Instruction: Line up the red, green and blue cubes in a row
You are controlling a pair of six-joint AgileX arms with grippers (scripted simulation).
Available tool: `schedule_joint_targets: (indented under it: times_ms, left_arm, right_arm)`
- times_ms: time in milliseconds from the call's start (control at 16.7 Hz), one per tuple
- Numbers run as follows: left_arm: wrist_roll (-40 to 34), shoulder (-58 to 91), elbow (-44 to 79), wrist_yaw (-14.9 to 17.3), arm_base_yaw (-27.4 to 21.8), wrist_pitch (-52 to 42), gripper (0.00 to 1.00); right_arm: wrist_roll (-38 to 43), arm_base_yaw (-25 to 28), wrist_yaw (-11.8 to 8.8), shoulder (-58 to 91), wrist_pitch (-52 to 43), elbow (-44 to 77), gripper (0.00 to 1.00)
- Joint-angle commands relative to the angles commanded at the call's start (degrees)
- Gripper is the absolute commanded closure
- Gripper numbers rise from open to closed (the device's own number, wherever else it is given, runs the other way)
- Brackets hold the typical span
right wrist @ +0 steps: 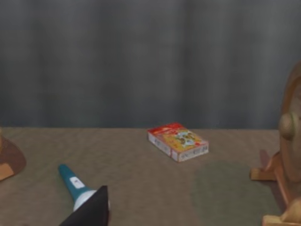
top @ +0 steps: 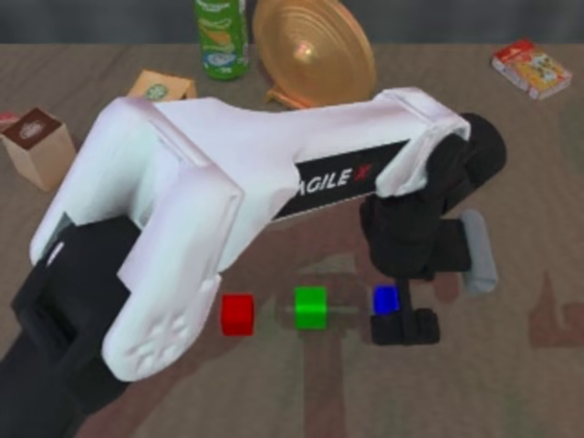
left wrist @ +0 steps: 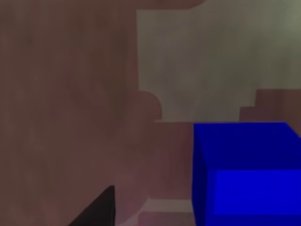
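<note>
The red cube [top: 237, 313], green cube [top: 310, 307] and blue cube [top: 386, 298] lie in a row across the table's front middle, with gaps between them. My left arm reaches across from the left, and its gripper [top: 402, 321] hangs low over the right end of the row, at the blue cube. In the left wrist view the blue cube [left wrist: 247, 174] rests on the table, apart from the one dark fingertip [left wrist: 101, 212] that shows; the gripper is open. My right gripper [right wrist: 134, 222] is out of the top view and stands open with nothing in it.
A green bottle [top: 222, 35] and a golden disc on a wooden stand [top: 313, 50] stand at the back. A red printed packet [top: 531, 67] lies back right, and tan boxes [top: 38, 146] [top: 162, 88] stand back left. A teal-handled tool [right wrist: 73, 184] lies near the right gripper.
</note>
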Motion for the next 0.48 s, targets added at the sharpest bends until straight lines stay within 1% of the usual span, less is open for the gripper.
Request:
schedule_joint_targets:
  times_ms: [120,240,480]
  left_arm:
    - [0.01,-0.03,0.20,0.00,0.12,-0.21,0.00]
    - [0.15,-0.31,2.31,0.00,0.17,-2.40,0.00]
    - [0.15,-1.69,8.95,0.01,0.89,-11.22,0.00]
  right_arm:
    - [0.00,0.00,0.00,0.00,0.00,0.00,0.00]
    - [0.00,0.00,0.00,0.00,0.00,0.00,0.00]
    - [0.00,0.00,0.00,0.00,0.00,0.00,0.00]
